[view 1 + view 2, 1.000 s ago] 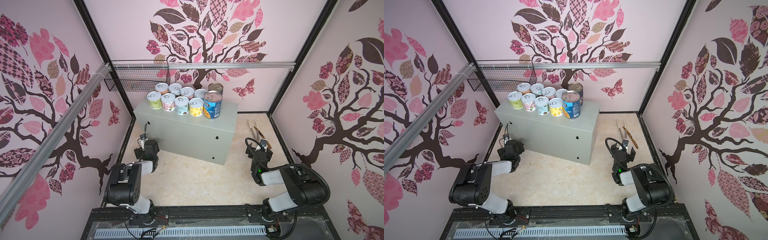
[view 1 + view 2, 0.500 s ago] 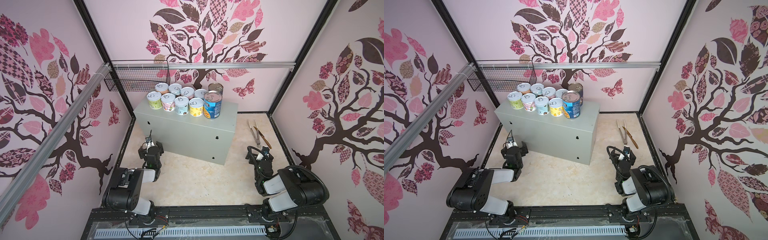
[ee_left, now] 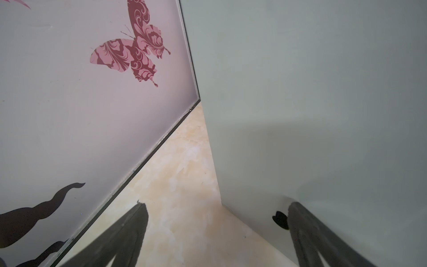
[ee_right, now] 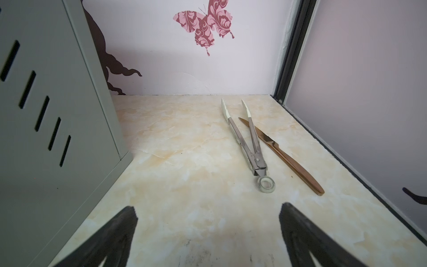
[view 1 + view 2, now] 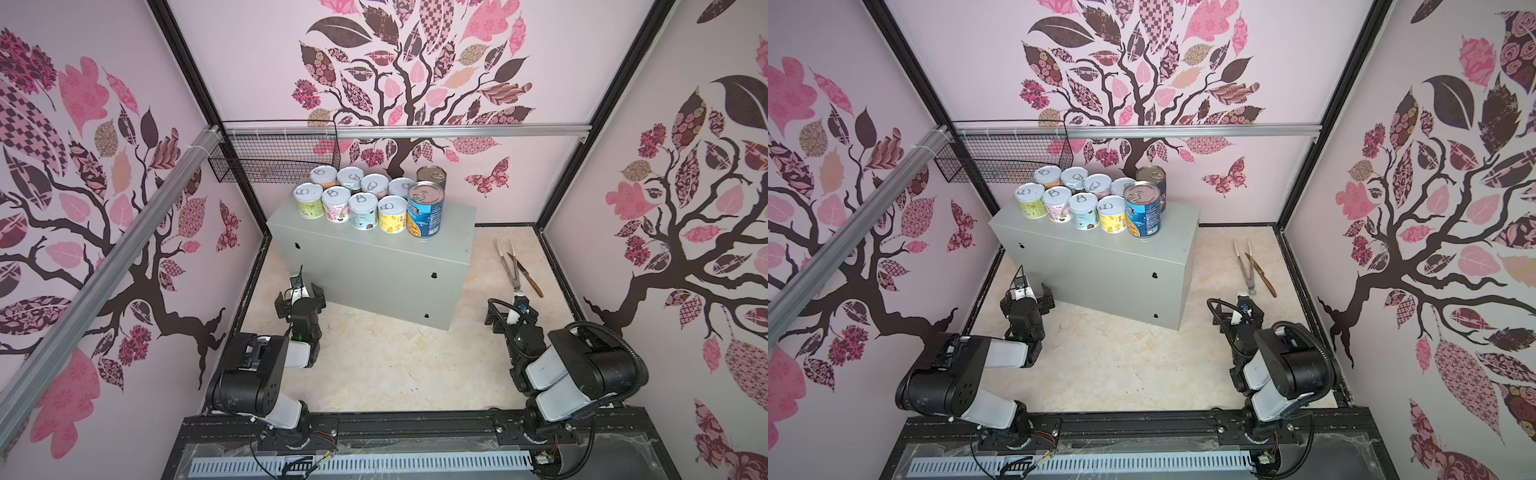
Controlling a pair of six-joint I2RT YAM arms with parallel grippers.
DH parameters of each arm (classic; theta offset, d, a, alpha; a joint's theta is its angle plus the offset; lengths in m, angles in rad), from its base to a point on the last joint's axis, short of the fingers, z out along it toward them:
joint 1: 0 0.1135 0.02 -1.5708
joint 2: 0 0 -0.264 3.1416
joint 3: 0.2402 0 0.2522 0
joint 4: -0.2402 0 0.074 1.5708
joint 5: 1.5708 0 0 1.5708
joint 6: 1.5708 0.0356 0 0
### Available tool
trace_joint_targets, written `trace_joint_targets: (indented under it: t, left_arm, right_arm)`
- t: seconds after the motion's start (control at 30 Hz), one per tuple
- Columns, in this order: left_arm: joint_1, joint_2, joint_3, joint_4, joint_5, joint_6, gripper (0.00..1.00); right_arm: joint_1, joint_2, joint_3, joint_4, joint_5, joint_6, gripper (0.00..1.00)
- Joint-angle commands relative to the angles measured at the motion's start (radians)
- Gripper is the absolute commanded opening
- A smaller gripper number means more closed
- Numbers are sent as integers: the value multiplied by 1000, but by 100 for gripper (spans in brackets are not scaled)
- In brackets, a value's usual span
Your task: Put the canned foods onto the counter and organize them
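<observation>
The canned foods stand in two rows on top of the grey counter [image 5: 374, 270] in both top views. Several short pastel-labelled cans [image 5: 363, 211] [image 5: 1084, 203] fill the left part. A tall blue-labelled can [image 5: 425, 209] and a dark one [image 5: 431, 176] close the rows on the right. My left gripper [image 5: 299, 297] [image 3: 217, 205] is open and empty, low at the counter's front left corner [image 3: 300, 92]. My right gripper [image 5: 513, 318] [image 4: 208, 208] is open and empty above the floor, right of the counter [image 4: 57, 138].
Metal tongs [image 4: 249, 143] and a brown knife [image 4: 284, 159] lie on the marble floor just beyond my right gripper. A black wire basket [image 5: 274, 162] hangs on the back left wall. A black knob [image 3: 280, 219] sits on the counter's side beside one left finger.
Both arms have drawn back a little toward the front rail, the right gripper more than the left. Both grippers stay open. The cans have not moved.
</observation>
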State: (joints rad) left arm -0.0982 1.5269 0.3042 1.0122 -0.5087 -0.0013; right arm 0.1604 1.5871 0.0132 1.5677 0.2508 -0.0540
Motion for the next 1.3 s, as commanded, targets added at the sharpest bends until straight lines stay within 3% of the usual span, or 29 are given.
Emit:
trace_joint_targets:
  t: [0.0,0.1,0.17,0.3,1.27]
  left_arm:
    - [-3,78,-47,179,124,12,98]
    - [12,29,16,-22,121,-20,98]
    - [34,55,47,-39,136,-37,98]
    - [61,37,68,-109,178,-62,98]
    - [64,35,64,-107,181,-63,98]
  right_arm:
    - [-2,-8,60,30,-10,-3,100]
    - [-8,-45,163,-220,18,22,100]
    - [-32,-42,229,-337,28,60,100]
    - [-98,-36,285,-453,-65,109,100]
    - [-99,-34,279,-436,-64,105,100]
